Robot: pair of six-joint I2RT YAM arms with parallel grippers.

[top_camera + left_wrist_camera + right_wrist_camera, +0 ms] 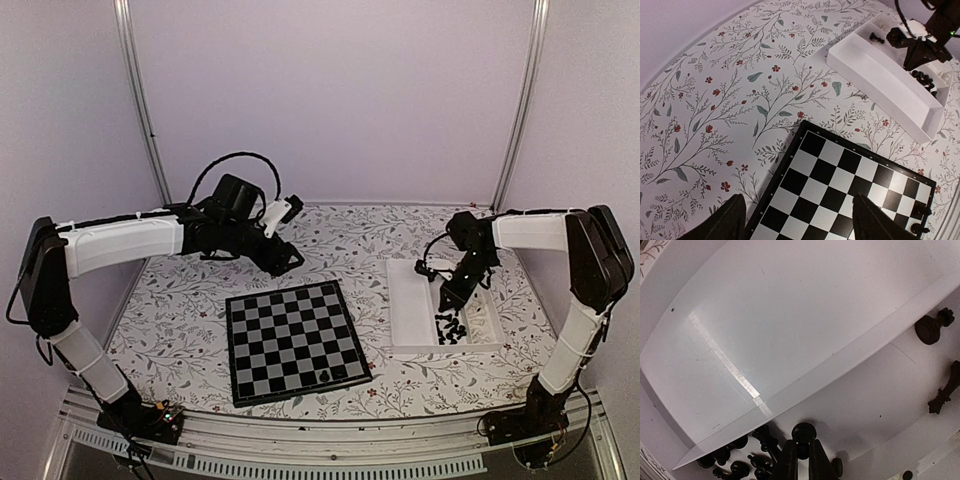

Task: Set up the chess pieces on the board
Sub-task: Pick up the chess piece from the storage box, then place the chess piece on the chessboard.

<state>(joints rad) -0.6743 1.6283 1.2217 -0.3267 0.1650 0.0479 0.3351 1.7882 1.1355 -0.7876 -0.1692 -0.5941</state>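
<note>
The board (295,340) lies flat in the middle of the table, and two black pieces stand near its front right corner. My right gripper (452,295) is down in the white tray's middle compartment. In the right wrist view it (803,450) is shut on a black chess piece (804,432) with a round head. A heap of black chess pieces (740,460) lies just left of it. My left gripper (285,255) hovers open near the board's far edge, its fingers (727,222) wide apart and holding nothing.
The white tray (410,310) sits right of the board; its left compartment holds nothing. Two more black pieces (930,330) lie apart at the far end of the middle compartment. The flowered tablecloth (740,100) spreads around the board. Purple walls enclose the table.
</note>
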